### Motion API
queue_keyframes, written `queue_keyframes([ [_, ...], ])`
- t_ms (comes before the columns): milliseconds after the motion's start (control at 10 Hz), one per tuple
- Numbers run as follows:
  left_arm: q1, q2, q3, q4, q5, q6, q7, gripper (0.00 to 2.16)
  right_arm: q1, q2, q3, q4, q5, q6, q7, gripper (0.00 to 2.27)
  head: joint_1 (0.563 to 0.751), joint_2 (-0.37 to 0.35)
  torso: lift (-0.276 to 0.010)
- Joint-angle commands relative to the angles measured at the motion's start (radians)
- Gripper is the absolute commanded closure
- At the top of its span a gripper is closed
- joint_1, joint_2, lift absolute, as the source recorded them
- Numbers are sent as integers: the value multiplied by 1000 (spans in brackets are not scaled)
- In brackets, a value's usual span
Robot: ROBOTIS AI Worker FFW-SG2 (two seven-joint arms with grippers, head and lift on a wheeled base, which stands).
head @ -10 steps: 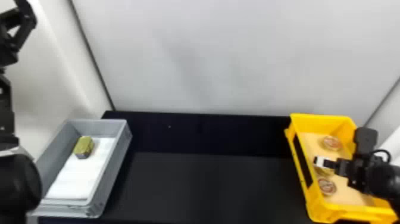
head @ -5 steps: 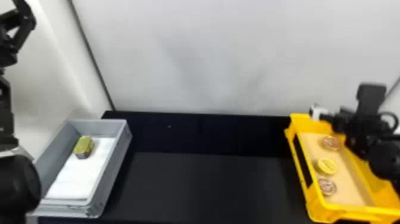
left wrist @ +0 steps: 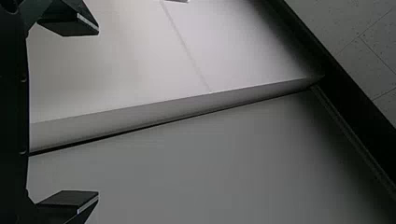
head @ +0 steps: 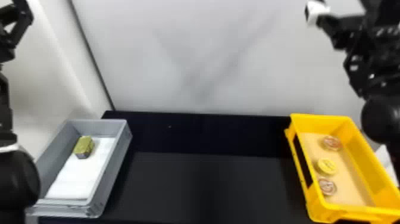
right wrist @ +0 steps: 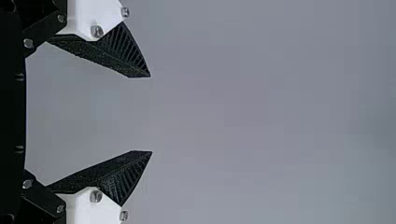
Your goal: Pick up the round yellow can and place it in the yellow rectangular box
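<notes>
The round yellow can [head: 326, 166] lies in the yellow rectangular box [head: 369, 166], on its tan floor between two other round cans. High above and behind that box, my right gripper [head: 317, 12] is raised in front of the white wall at the upper right. In the right wrist view the right gripper [right wrist: 151, 114] stands open, with a wide gap and nothing between its fingers. My left gripper [head: 12, 23] is parked at the upper left edge, and the left wrist view has the left gripper [left wrist: 98, 112] open and holding nothing.
Two reddish round cans, one toward the back [head: 331, 143] and one nearer the front [head: 327, 187], share the yellow box. At the left, a grey box [head: 110, 175] with a white floor holds a yellow-green block [head: 84, 147]. Black table surface [head: 205, 184] lies between the boxes.
My right gripper has risen out of the yellow box and up toward the back, leaving the round yellow can on the box floor. The left arm and both boxes have not moved.
</notes>
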Motion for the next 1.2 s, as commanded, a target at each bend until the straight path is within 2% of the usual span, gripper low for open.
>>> queue_keyframes([
  [0, -4, 3, 2, 0, 0, -6, 6, 50, -40, 34, 25, -108, 98, -28, 4, 265, 697, 54, -3],
  [500, -1, 2, 9, 1, 0, -22, 6, 50, -59, 14, 98, -188, 178, -124, -19, 321, 697, 54, -3],
  [1100, 11, 2, 14, 1, 0, -25, 4, 50, -71, 15, 108, -199, 167, -94, -45, 427, 697, 54, -3],
])
